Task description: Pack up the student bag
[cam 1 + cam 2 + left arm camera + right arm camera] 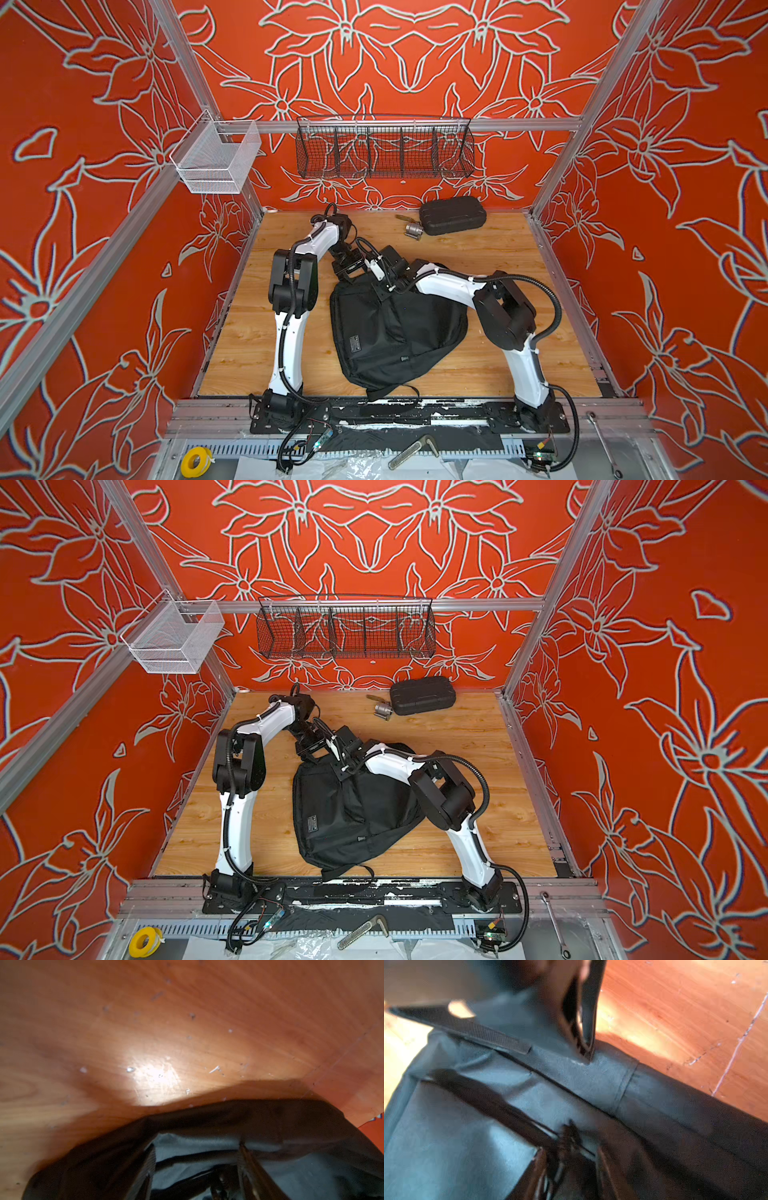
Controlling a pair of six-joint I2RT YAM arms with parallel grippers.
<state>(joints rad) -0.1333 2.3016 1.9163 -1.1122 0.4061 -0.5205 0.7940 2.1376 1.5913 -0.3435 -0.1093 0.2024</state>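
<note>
The student bag, a soft black backpack with a small label patch, lies flat in the middle of the wooden table. Both grippers meet at its far top edge. My left gripper is open, its fingers standing apart over the bag's grey-lit top fabric and a dark zip line. My right gripper sits beside it, jaws narrowed but still apart, with a dark zip pull between the fingers. A finger of my left gripper crosses the bag's top.
A black hard-shell case and a small metal piece lie at the table's far edge. A black wire basket hangs on the back rail and a white mesh basket on the left side rail. A yellow tape roll lies in front of the arm bases.
</note>
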